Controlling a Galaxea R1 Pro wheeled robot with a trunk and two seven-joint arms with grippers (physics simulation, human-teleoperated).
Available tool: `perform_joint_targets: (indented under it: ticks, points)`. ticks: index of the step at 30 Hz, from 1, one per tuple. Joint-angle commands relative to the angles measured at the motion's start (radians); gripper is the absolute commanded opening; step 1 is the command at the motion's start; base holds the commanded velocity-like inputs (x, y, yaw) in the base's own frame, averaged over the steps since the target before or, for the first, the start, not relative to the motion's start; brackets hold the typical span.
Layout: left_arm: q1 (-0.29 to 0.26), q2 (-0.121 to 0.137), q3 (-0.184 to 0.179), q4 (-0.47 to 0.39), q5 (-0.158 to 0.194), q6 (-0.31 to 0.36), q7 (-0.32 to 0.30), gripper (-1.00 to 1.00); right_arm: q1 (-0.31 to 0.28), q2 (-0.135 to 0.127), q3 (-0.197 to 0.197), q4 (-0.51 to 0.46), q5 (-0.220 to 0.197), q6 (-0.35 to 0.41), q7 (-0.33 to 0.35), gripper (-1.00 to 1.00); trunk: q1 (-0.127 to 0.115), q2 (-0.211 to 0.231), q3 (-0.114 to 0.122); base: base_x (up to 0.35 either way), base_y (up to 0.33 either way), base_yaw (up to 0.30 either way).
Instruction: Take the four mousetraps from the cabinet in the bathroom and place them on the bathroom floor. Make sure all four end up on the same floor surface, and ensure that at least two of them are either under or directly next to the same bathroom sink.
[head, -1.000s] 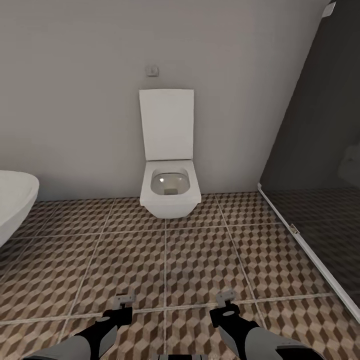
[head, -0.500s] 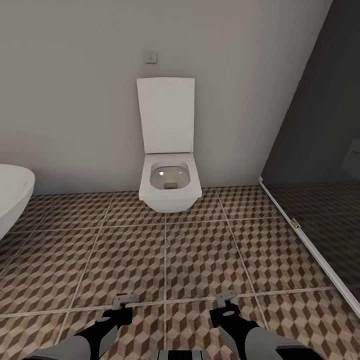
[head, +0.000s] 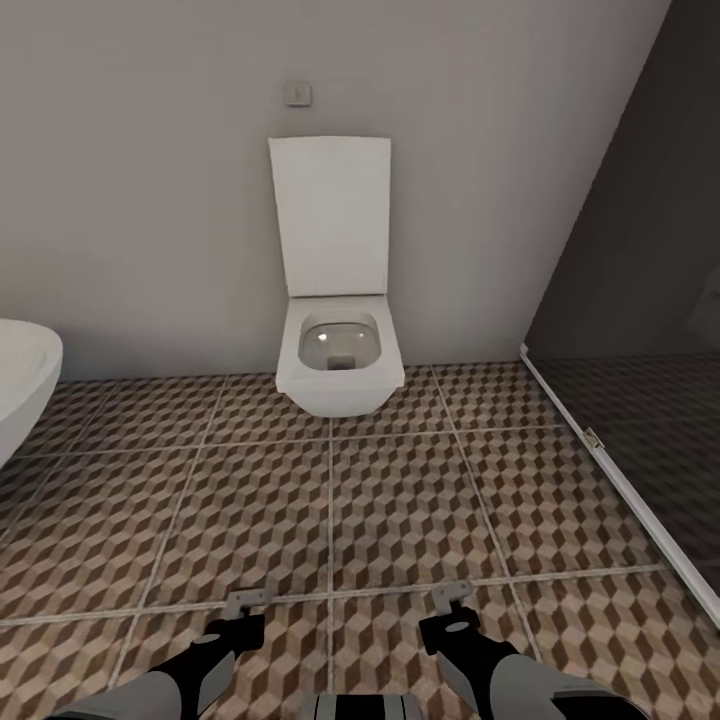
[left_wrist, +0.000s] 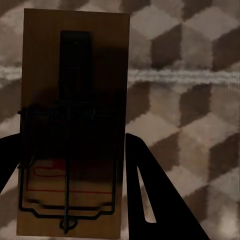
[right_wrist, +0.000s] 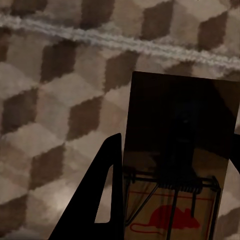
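Note:
Each gripper holds one mousetrap over the bathroom floor (head: 400, 510), whose tiles carry a brown-and-beige cube print. In the left wrist view a brown wooden mousetrap (left_wrist: 72, 100) with a wire frame and red mark sits between the dark fingers (left_wrist: 150, 200) of my left gripper (left_wrist: 72, 140). The right wrist view shows a second mousetrap (right_wrist: 185, 120) with a red mouse print, and my right gripper (right_wrist: 177, 137) is shut on it. In the head view the left gripper (head: 245, 608) and right gripper (head: 452, 603) hang low at the bottom edge. The cabinet is out of view.
A white square toilet (head: 340, 360) with its lid up hangs on the grey wall straight ahead. A rounded white sink (head: 20, 385) shows at the left edge. A grey glass shower screen (head: 640, 300) with a white floor rail runs along the right.
The whole head view has shifted: the toilet sits a little higher and the sink further left, so the camera moved. Both arms keep their place in the picture.

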Motion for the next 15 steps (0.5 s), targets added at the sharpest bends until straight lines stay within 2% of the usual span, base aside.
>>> perform_joint_targets:
  ticks: [1,11,15]
  points:
    - [-0.001,0.000,-0.009,0.001,0.006,-0.003,0.004,-1.00,-0.001,0.000,-0.003,0.001,0.008,0.003,-0.004,-1.00,0.000,0.000,-0.001,0.000,0.000,0.000]
    - [-0.001,-0.001,-0.010,0.001,0.005,-0.004,0.002,-1.00,-0.001,0.000,-0.002,0.001,0.008,0.002,-0.004,-1.00,0.004,-0.002,-0.035,0.000,0.000,0.000]
    - [-0.001,-0.001,-0.010,0.001,0.005,-0.004,0.004,-1.00,-0.001,0.000,-0.002,0.001,0.008,0.002,-0.003,-1.00,0.004,-0.002,-0.035,0.000,0.000,0.000]
